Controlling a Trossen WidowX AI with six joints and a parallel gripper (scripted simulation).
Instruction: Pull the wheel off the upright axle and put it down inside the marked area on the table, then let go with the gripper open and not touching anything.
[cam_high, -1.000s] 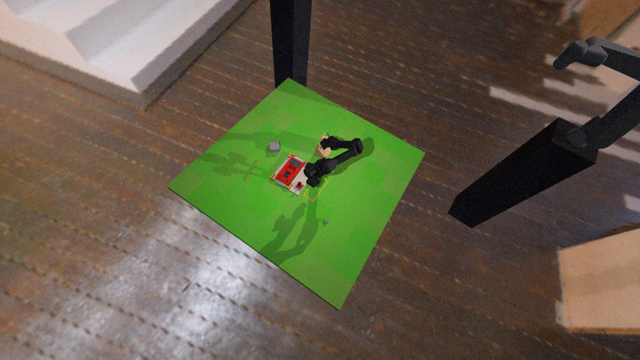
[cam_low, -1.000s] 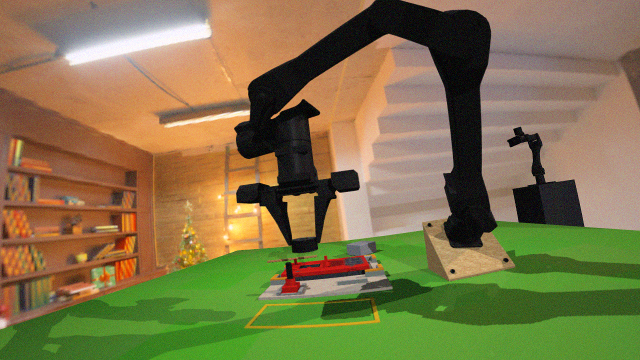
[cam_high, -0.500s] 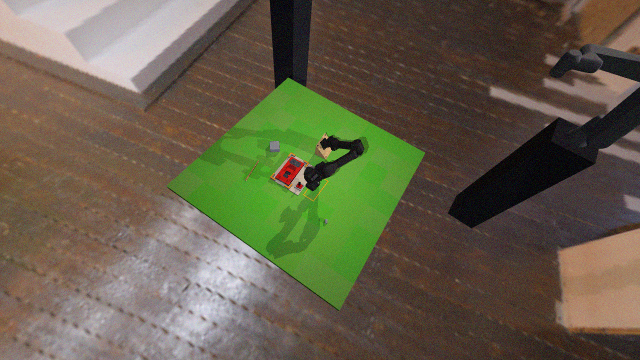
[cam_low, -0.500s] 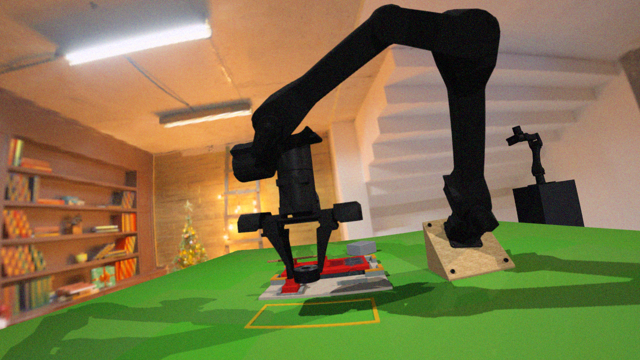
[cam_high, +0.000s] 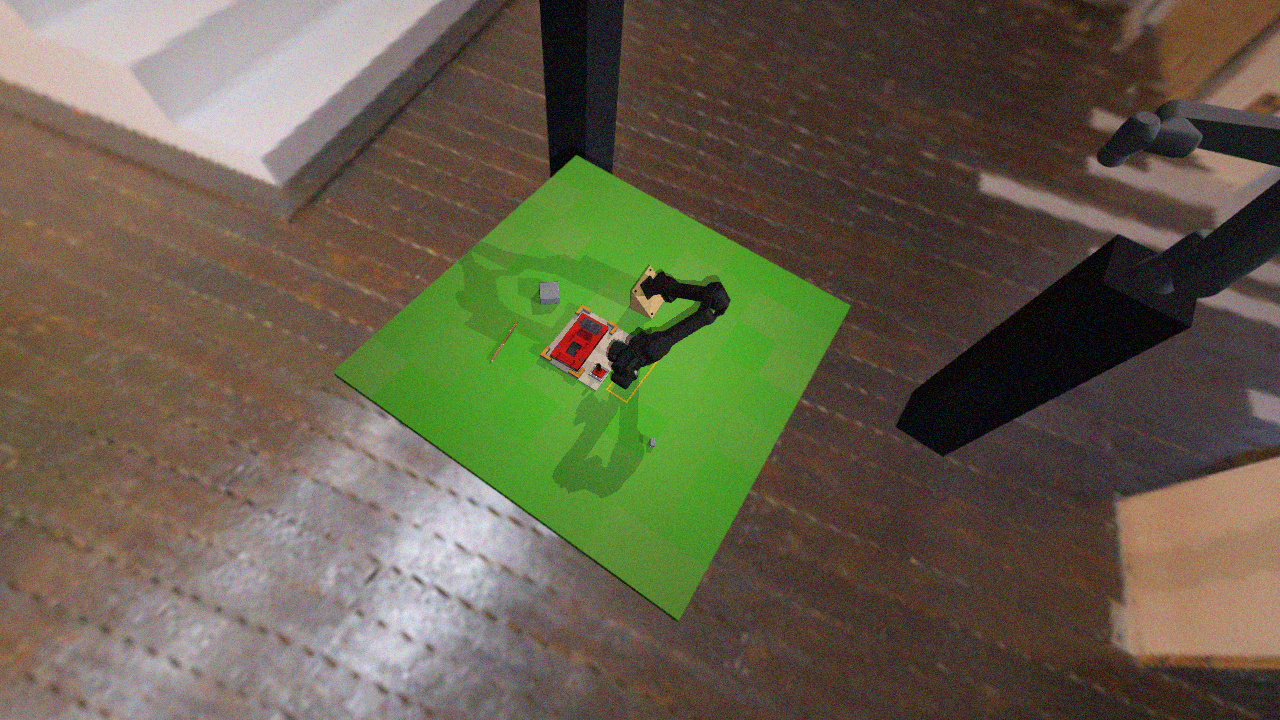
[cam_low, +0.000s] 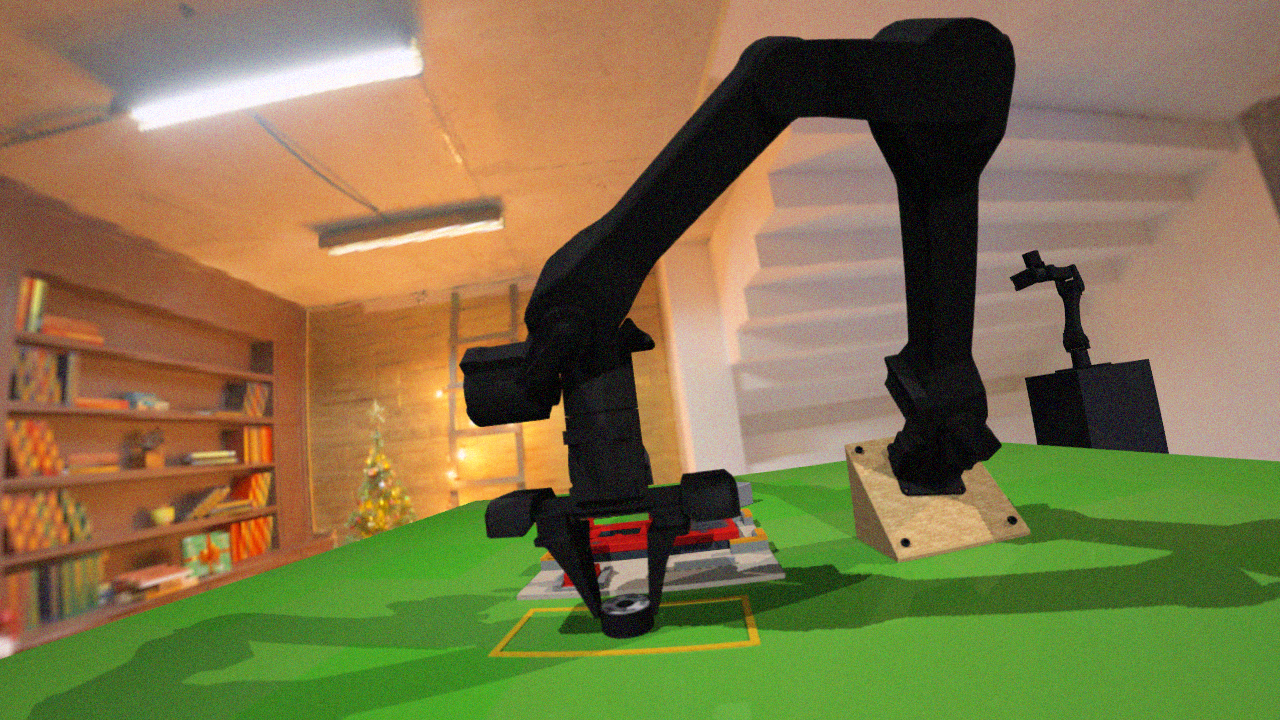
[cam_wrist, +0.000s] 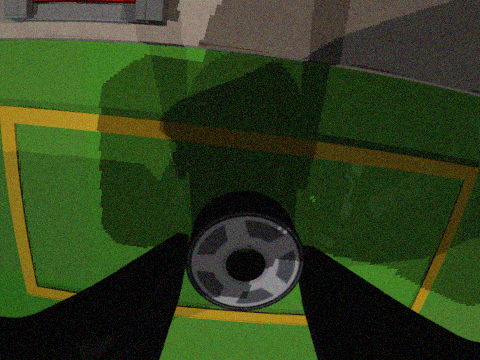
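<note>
My gripper (cam_low: 623, 616) (cam_wrist: 244, 251) (cam_high: 619, 365) is shut on the wheel (cam_low: 623, 612) (cam_wrist: 244, 266), a black tyre with a grey hub, held flat with its hole facing up. The wheel hangs very low inside the orange marked rectangle (cam_low: 698, 645) (cam_wrist: 67, 119) (cam_high: 617, 394), close to its near line. I cannot tell whether it touches the table. The red axle mount (cam_high: 597, 368) sits on the grey board just beyond the rectangle; the axle itself is out of view.
The grey board carrying a red chassis (cam_low: 716, 559) (cam_high: 577, 344) lies right behind the rectangle. The arm's wooden wedge base (cam_low: 930, 519) (cam_high: 646, 295) stands to the right. A grey block (cam_high: 548, 291), a thin rod (cam_high: 503, 342) and a small grey piece (cam_high: 652, 441) lie on the green table.
</note>
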